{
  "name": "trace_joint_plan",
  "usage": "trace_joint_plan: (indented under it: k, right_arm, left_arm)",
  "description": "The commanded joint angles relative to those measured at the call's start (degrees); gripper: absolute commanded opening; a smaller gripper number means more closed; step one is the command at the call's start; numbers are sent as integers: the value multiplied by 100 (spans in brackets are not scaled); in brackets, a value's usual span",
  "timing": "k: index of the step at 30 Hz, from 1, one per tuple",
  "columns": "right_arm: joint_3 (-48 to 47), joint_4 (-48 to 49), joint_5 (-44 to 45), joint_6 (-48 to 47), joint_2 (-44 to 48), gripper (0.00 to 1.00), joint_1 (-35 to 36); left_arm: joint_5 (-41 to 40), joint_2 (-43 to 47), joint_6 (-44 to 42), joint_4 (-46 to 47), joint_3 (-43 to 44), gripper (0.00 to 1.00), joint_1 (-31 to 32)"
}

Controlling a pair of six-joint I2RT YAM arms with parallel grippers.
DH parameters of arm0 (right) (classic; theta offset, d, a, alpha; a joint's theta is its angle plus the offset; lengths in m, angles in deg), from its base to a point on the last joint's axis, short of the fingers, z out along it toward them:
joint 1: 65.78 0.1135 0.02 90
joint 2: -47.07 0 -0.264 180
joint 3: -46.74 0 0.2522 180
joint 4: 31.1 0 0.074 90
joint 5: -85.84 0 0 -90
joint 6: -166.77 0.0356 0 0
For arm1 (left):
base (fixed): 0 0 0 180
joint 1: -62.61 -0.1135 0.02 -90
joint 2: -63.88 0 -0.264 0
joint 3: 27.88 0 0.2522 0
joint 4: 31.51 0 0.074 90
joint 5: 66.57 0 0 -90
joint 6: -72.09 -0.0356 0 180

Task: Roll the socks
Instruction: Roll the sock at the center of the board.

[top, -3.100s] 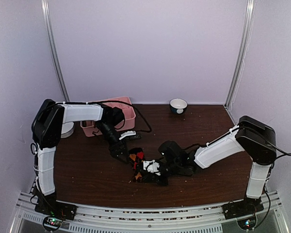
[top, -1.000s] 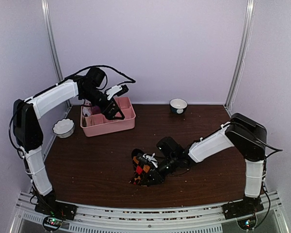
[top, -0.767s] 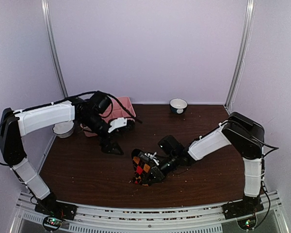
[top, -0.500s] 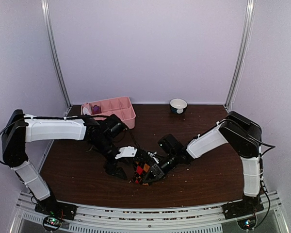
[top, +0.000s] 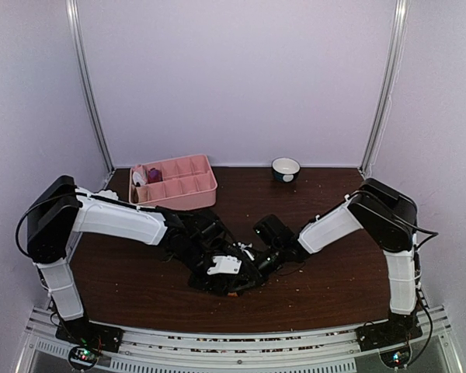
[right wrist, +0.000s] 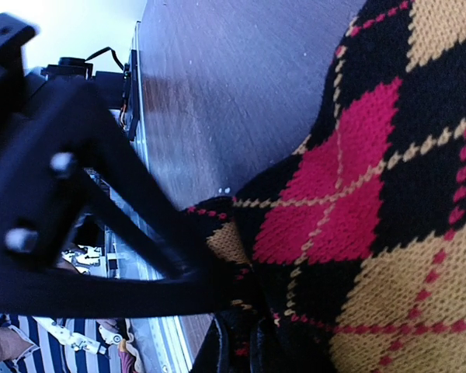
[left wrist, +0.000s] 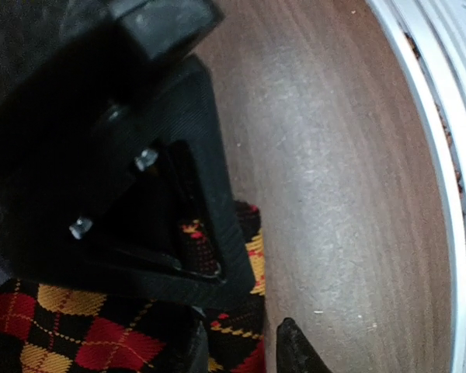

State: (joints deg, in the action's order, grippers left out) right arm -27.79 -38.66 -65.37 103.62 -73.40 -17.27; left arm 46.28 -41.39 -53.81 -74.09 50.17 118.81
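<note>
A black argyle sock (top: pixel 230 291) with red and yellow diamonds lies bunched near the table's front middle, mostly hidden under both grippers. My right gripper (top: pixel 252 263) is shut on it; in the right wrist view the sock (right wrist: pixel 388 194) fills the right side of the frame, its edge pinched in the gripper (right wrist: pixel 241 346). My left gripper (top: pixel 224 273) meets it from the left. In the left wrist view its fingers (left wrist: pixel 245 350) sit on either side of a fold of the sock (left wrist: pixel 62 326). A magenta-pink sock (top: pixel 154 176) sits in the tray.
The pink compartment tray (top: pixel 188 189) stands at the back left. A small dark bowl (top: pixel 286 167) sits at the back wall. A white bowl (top: pixel 107 194) peeks out behind the left arm. The metal rail of the table's front edge (left wrist: pixel 443 155) runs close to the sock.
My left arm has swung from the pink tray down to the argyle sock, and its jaws have narrowed around a fold. The right gripper has kept its hold on the sock.
</note>
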Motion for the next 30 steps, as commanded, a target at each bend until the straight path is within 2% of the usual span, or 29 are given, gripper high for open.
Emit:
trace_joint_plan:
  k: [1,4,6,10,16,19,24,28,30]
  right_arm:
    - [323,-491,1217,179,-473,0,-50]
    - [379,-396,1205,216,-449,0,-49]
    - [425,-314,1208,244,-411,0,-52]
    - [559,-189,1365,210,-221,0,-50]
    - [747,-74,1710,11,121,6,-52]
    - [866,183,1788,86,241,19,-52]
    - [1268,898,1924,363,595,30,-59]
    - [1456,1076,2029,393,780,33,-55]
    - [1469,858,2140,281,826,34,-64]
  left_arm:
    - [-347,-259,107,156,250,30,2]
    - [-496,-365,189,190,254,29,4]
    - [-518,-473,228,148,295,24,4]
    - [-374,-625,271,-62,408,0,-55]
    - [101,-972,390,-574,757,0,-365]
    - [278,-1179,468,-804,934,0,-491]
    - [443,-1501,678,-1068,1176,0,-728]
    - [506,-1761,760,-1245,1284,0,-894]
    - [482,-1834,774,-1326,1306,0,-922]
